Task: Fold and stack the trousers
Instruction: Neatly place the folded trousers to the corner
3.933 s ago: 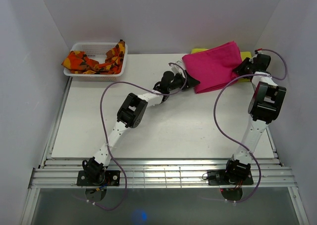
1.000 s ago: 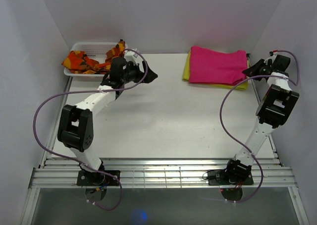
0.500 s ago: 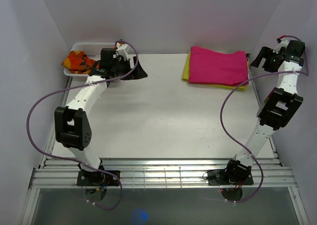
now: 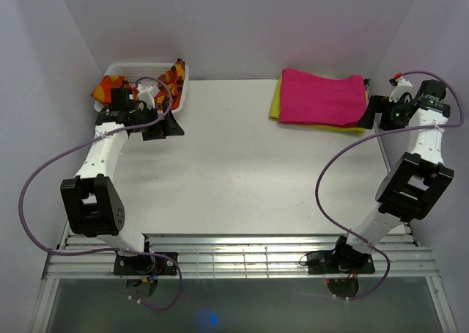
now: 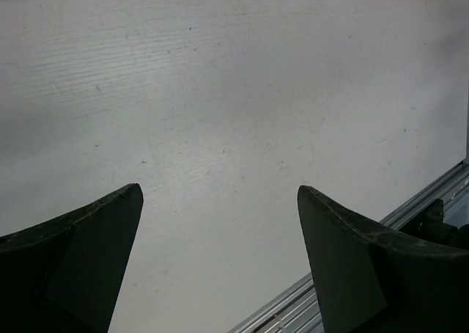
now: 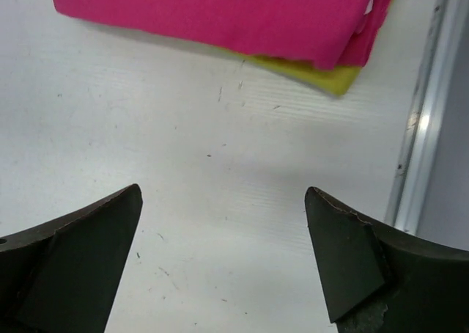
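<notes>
The left gripper (image 4: 165, 127), jaws apart and empty, has swung away from the stack to the table's 10 o'clock corner. It now sits beside the basket (image 4: 146, 67) holding the orange patterned cloth (image 4: 106, 91). The right gripper (image 4: 377, 113), also spread and holding nothing, has backed off to the stack's 3 o'clock edge. Both have let go of the trousers (image 4: 322, 97), which lie folded on the yellow cloth (image 6: 333, 78) at 1 o'clock, so folding and stacking look done. Their long axis runs 9 to 3 o'clock, with the layered ends toward 3.
</notes>
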